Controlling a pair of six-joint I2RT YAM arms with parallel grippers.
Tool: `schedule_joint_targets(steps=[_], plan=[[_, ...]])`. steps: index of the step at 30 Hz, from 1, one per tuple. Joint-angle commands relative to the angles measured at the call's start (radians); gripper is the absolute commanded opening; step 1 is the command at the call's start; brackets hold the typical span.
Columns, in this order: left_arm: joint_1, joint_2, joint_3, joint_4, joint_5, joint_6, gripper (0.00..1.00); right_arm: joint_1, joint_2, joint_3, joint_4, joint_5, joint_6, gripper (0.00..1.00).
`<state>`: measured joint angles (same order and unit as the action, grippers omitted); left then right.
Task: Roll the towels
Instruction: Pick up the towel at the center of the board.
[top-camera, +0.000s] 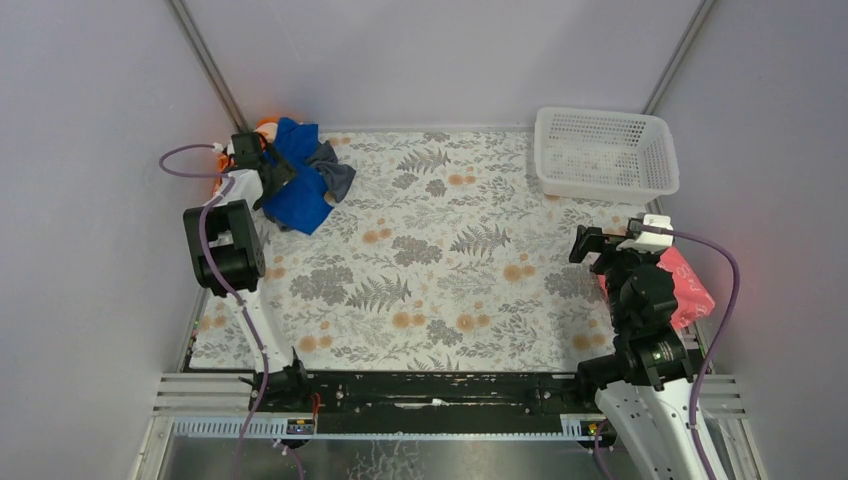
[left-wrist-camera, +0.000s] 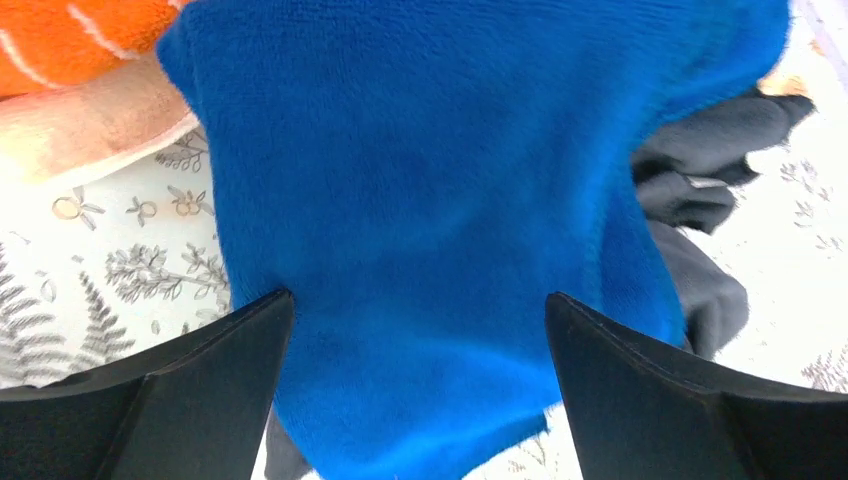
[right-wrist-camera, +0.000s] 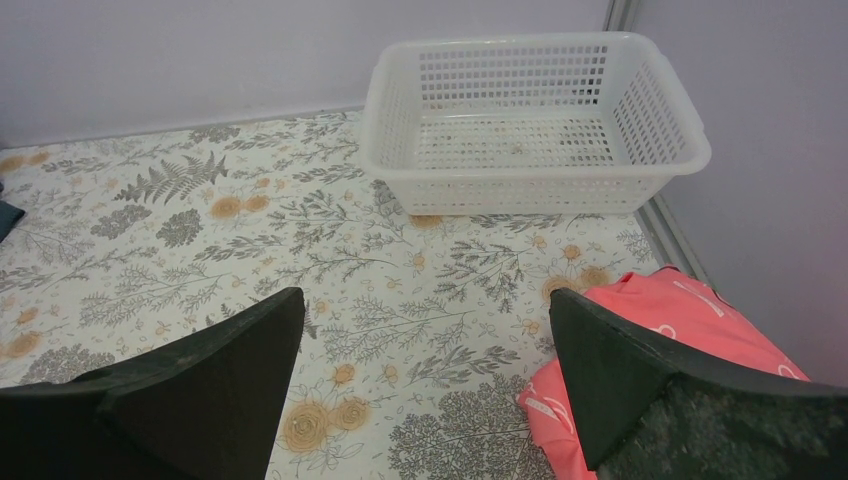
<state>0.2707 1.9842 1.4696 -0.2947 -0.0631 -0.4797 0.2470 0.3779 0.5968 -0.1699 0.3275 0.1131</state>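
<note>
Inspecting the far-left corner of the floral table cover (top-camera: 440, 250), at about ten o'clock in the overhead view: both towels lie there in one unrolled heap. The blue towel (left-wrist-camera: 430, 200) is plush, crumpled and draped on top, its long axis running twelve to six in the left wrist view. The grey towel (left-wrist-camera: 700, 190) is bunched partly under it at three o'clock, with a striped orange cloth (left-wrist-camera: 80, 40) at eleven.

The left gripper (left-wrist-camera: 418, 296) is directly over the blue towel's near end, jaws spread wide and holding nothing — contact cannot be confirmed. It is plainly the nearer arm.

The right gripper (right-wrist-camera: 425, 292) hangs well apart at the table's three o'clock, also spread wide and empty, above a pink cloth (right-wrist-camera: 680, 330). A white perforated plastic basket (right-wrist-camera: 520, 195) sits at its twelve to one o'clock.

Judgement: the blue towel needs separating and flattening before rolling.
</note>
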Motion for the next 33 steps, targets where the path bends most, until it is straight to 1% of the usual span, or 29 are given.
schedule_joint_targets(steps=[1,3,5,10,12,14,16,20,24,27,29,33], plan=[[0.036,0.084,0.062,0.064,0.017,-0.035,0.93,0.006,0.015,0.004,0.040,-0.002,-0.009,0.99],[0.038,0.105,0.076,0.075,0.032,-0.027,0.90,0.006,0.018,0.004,0.042,-0.001,-0.011,0.99],[0.038,0.115,0.082,0.092,0.063,-0.019,0.82,0.006,0.022,0.004,0.043,0.000,-0.013,0.99],[0.038,0.091,0.081,0.114,0.091,-0.004,0.49,0.006,0.027,0.003,0.045,0.002,-0.015,0.99],[0.038,0.067,0.076,0.121,0.093,0.010,0.30,0.006,0.028,0.003,0.045,0.002,-0.015,0.99],[0.038,0.036,0.062,0.139,0.101,0.024,0.19,0.006,0.029,0.003,0.046,0.002,-0.017,0.99],[0.038,0.016,0.064,0.136,0.109,0.033,0.16,0.006,0.027,0.002,0.047,0.001,-0.017,0.99],[0.036,-0.030,0.086,0.097,0.106,0.048,0.17,0.006,0.028,0.001,0.048,-0.001,-0.016,0.99],[0.037,-0.091,0.082,0.106,0.120,0.058,0.17,0.006,0.026,0.001,0.048,-0.001,-0.016,0.99],[0.037,-0.113,0.111,0.088,0.160,0.069,0.10,0.007,0.023,0.001,0.049,-0.002,-0.017,0.99],[0.037,-0.133,0.127,0.074,0.188,0.075,0.01,0.006,0.021,0.001,0.047,0.000,-0.017,0.99],[0.036,-0.216,0.142,0.073,0.226,0.074,0.00,0.006,0.019,0.002,0.048,-0.004,-0.017,0.99]])
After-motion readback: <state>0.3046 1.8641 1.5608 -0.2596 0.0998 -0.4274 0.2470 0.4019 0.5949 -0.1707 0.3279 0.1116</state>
